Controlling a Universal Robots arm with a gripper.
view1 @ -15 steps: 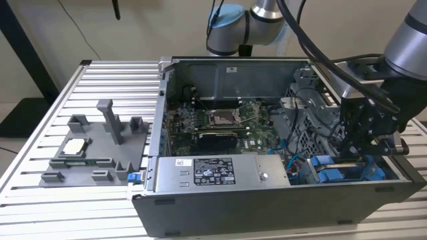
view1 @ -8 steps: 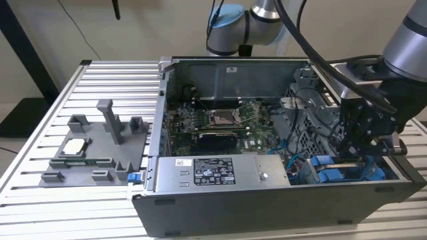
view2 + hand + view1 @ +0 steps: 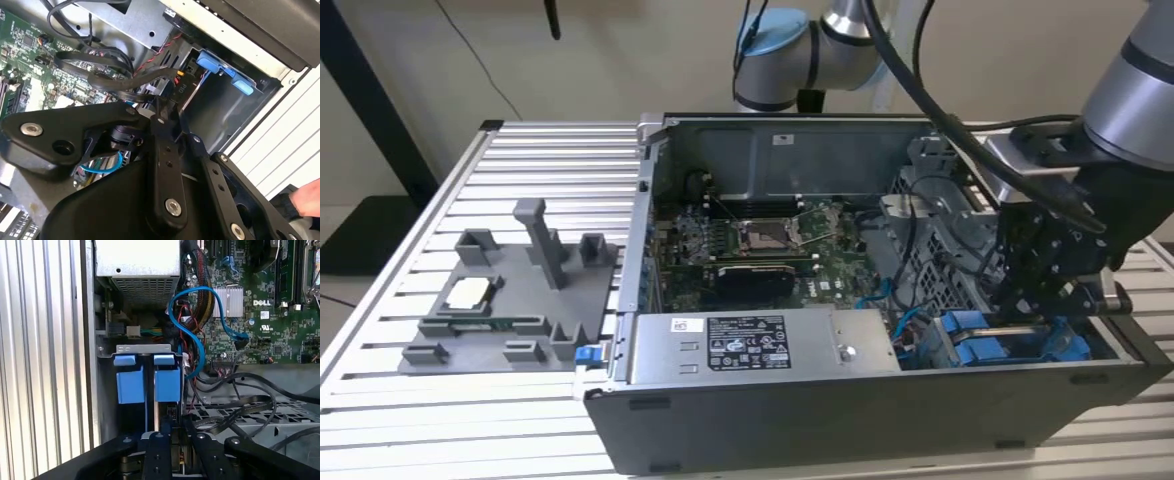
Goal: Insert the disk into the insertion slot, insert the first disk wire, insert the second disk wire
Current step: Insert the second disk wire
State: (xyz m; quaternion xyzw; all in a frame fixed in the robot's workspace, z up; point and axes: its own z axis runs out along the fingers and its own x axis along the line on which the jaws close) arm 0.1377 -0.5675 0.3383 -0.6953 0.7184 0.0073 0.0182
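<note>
- Claw [image 3: 1034,318] is down in the case corner, right over the disk [image 3: 147,377] sitting in the insertion slot [image 3: 107,385].
- Honestly can't tell its grip.
- Blue wire [image 3: 192,315] loops nearby.

In the exterior view the gripper [image 3: 1037,318] reaches down into the case's corner, and its fingertips are lost behind the case wall [image 3: 881,415] and the blue frame [image 3: 1001,345]. The arm [image 3: 1137,90] is cut off by the picture's edge. In the first wrist view the disk [image 3: 148,385] shows as a silver edge between the blue tabs. In the second wrist view, a blurred patch [image 3: 306,197] at the edge looks like a person's hand.
</note>
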